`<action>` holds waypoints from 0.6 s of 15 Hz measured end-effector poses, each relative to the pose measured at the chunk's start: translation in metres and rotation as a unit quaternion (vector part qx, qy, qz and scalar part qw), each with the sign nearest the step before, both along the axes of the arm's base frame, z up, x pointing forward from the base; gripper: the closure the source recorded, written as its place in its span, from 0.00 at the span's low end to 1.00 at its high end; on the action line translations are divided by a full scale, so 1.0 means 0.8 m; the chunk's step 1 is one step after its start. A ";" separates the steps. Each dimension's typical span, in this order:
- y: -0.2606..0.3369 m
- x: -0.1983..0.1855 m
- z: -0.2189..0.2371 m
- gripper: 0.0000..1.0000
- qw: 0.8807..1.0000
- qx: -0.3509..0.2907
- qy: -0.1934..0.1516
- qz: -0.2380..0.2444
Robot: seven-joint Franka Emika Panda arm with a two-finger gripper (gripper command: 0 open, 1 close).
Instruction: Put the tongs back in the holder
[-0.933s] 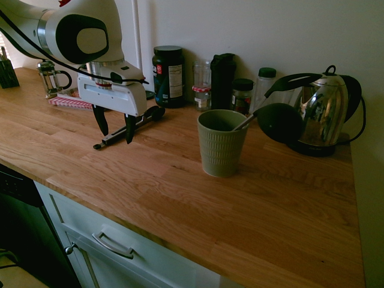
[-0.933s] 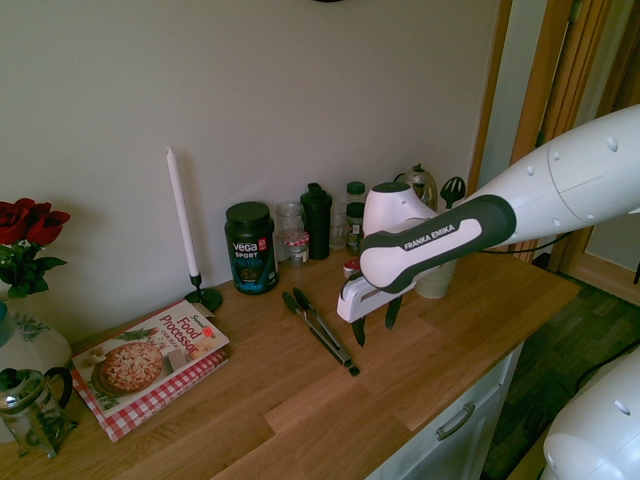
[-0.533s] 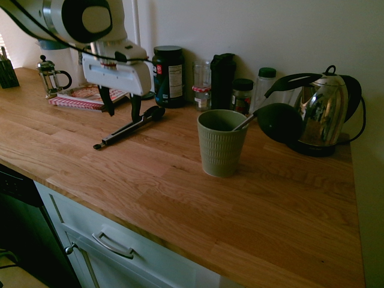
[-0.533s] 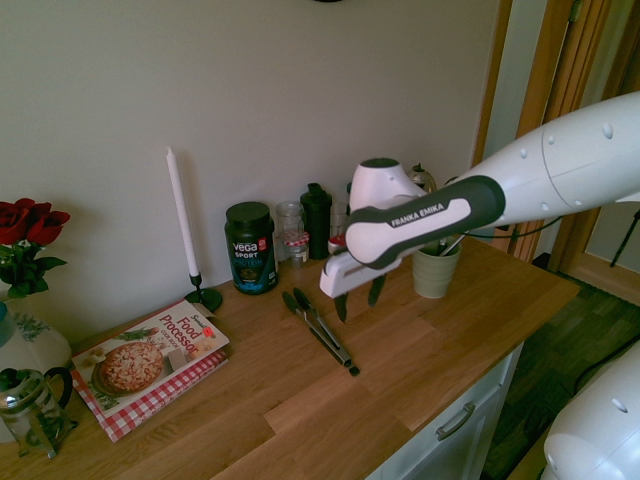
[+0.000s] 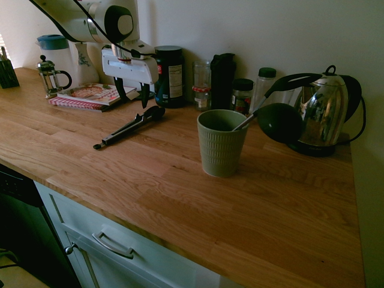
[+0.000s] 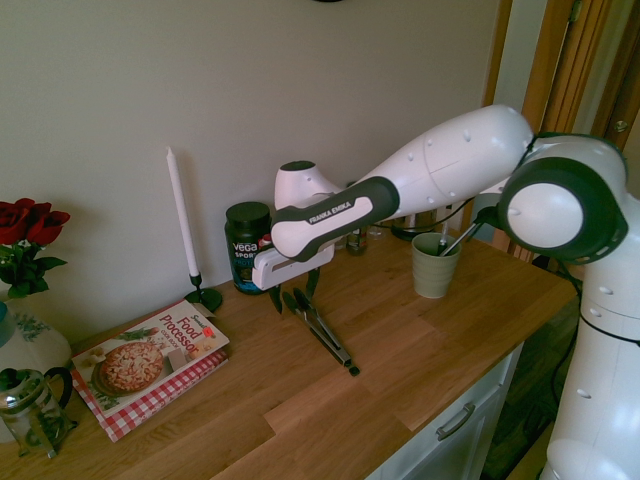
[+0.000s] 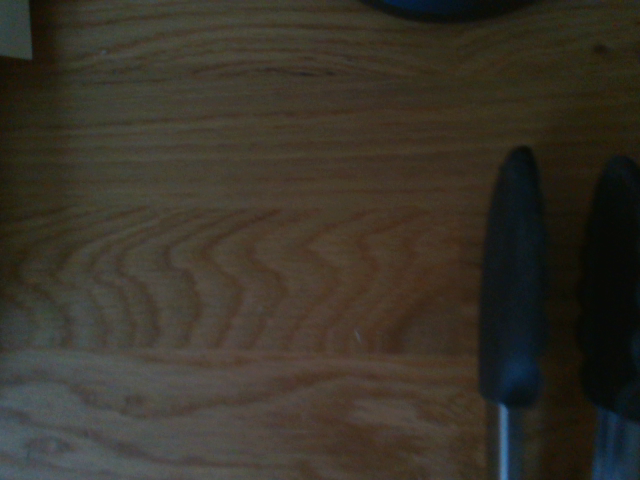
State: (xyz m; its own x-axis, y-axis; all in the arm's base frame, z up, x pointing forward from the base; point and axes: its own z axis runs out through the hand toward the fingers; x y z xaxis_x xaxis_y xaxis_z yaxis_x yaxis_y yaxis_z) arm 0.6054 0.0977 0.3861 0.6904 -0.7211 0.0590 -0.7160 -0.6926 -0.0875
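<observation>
over the last second we have watched the gripper [image 5: 133,97] come across through the air from the holder's side of the tongs [image 5: 128,128]; it now hangs above their black spoon tips, next to the dark supplement tub [image 5: 169,76]. the fingers [image 5: 144,98] are spread apart and hold nothing, and they were just as empty when they hung beside the tongs a moment ago, so no grasp has been made. the tongs have not shifted: they lie flat on the bench [image 5: 180,192], arms nearly together, tips toward the tub, well apart from the holder [image 5: 221,142]. the wrist view shows both tips [image 7: 512,280] side by side on the wood, confirming we are over that end. the holder stands upright near the kettle [image 5: 324,111] with a black ladle [image 5: 276,122] already leaning out of it. we judge the pickup is still ahead, and the fingers must come down and close on the tongs before any carry to the holder
</observation>
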 end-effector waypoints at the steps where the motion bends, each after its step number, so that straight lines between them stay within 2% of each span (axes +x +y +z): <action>1: 0.003 0.005 -0.009 1.00 1.000 -0.002 0.003 -0.001; 9: 0.012 -0.001 -0.036 1.00 1.000 -0.005 0.014 -0.026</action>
